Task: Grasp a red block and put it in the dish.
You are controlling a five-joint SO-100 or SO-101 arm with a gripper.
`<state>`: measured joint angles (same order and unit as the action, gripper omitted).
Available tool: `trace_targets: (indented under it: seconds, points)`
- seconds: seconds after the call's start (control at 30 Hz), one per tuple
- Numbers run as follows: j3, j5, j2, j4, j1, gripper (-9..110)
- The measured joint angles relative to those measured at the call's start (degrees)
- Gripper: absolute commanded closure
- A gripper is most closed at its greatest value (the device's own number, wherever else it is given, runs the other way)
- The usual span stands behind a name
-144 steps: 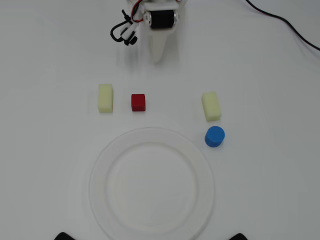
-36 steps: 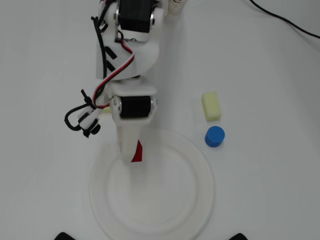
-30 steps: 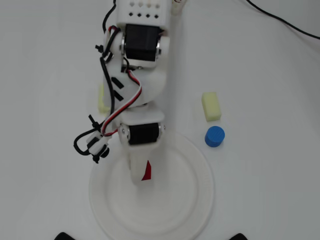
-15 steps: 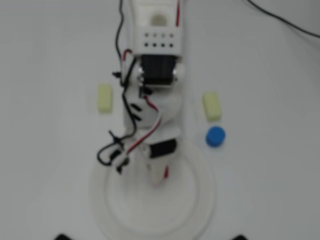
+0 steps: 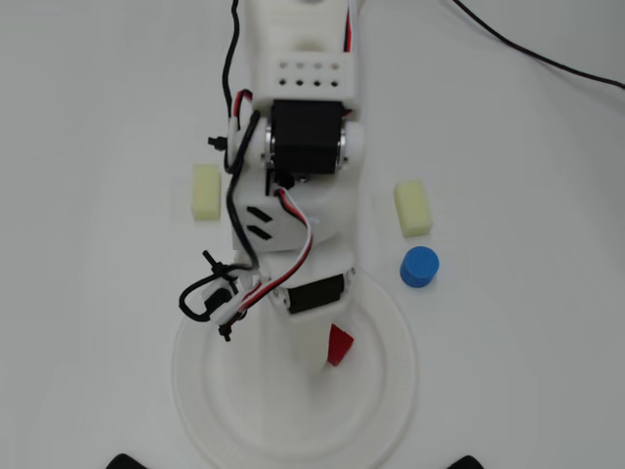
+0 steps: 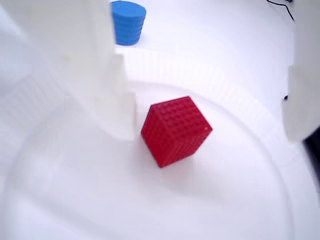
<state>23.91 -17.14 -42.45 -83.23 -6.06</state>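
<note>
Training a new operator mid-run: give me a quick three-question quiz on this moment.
1. True or false: the red block lies inside the dish.
2. In the overhead view, which side of the arm is the blue cylinder on: A left, B right?
3. How many pale yellow blocks are on the table?

Key: 1 true. 2 B. 3 two. The gripper is open, and the block sits free between its fingers.

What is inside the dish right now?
The red block sits inside the dish, between the open gripper fingers, one finger beside it. In the overhead view the arm covers much of the dish, so that part cannot be checked.
</note>
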Motion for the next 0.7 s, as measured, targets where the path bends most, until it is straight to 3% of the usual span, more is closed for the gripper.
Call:
trace_targets:
  seconds: [0.1,0.27,0.5,0.7]
  points:
    - [-22.06,-1.41,10.2,-9.49,0.35,73]
    - [-30.5,0.0,9.76,-16.79,1.93,72]
    - [-30.32,3.16,0.62,-22.24,3.87,75]
    - [-5.63,3.96,-21.18,-22.32,2.64,75]
